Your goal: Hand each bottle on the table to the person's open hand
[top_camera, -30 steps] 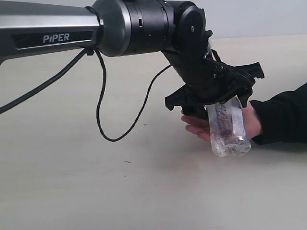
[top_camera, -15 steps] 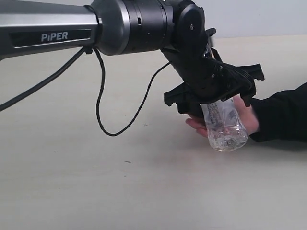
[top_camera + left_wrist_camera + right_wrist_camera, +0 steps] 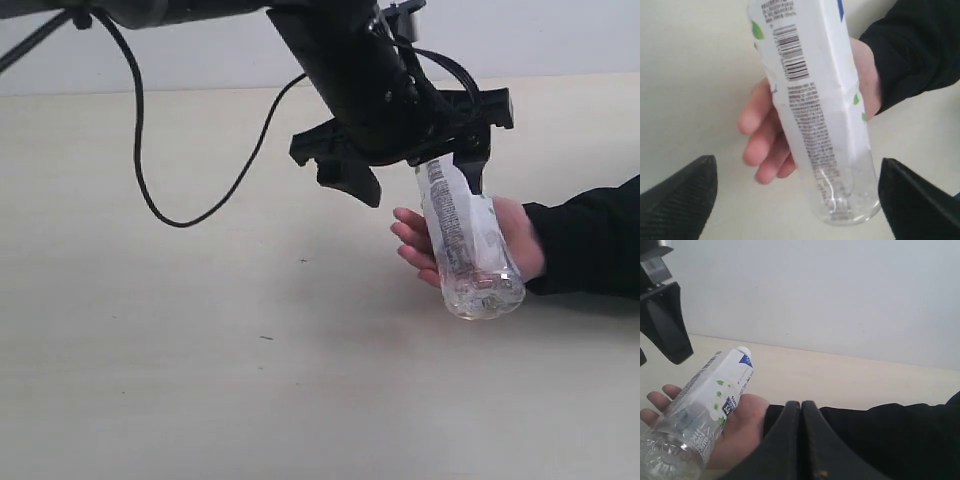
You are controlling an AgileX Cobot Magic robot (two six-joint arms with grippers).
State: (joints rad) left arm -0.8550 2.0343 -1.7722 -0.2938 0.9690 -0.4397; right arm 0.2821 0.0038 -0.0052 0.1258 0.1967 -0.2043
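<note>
exterior: left gripper (image 3: 417, 178) spread wide, gripping nothing, at 12 o'clock above the bottle (image 3: 468, 250). bottle tilted, resting on the person's open hand (image 3: 518, 240), at 3 o'clock on the table (image 3: 200, 380). fingers flat, not curled round it. probably one handover finished; no other bottles in sight, so remainder unknown.
left wrist: cap cut off.
right wrist: right gripper (image 3: 801, 412) pinched closed, empty; palm mostly hidden.

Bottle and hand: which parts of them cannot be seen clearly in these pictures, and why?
- The palm: the bottle covers most of it in all views, so how the hand supports it is unclear.
- Top of the bottle: in the exterior view it is behind the left gripper; in the left wrist view the edge cuts it off.
- Print on the label: too small or blurred to read.
</note>
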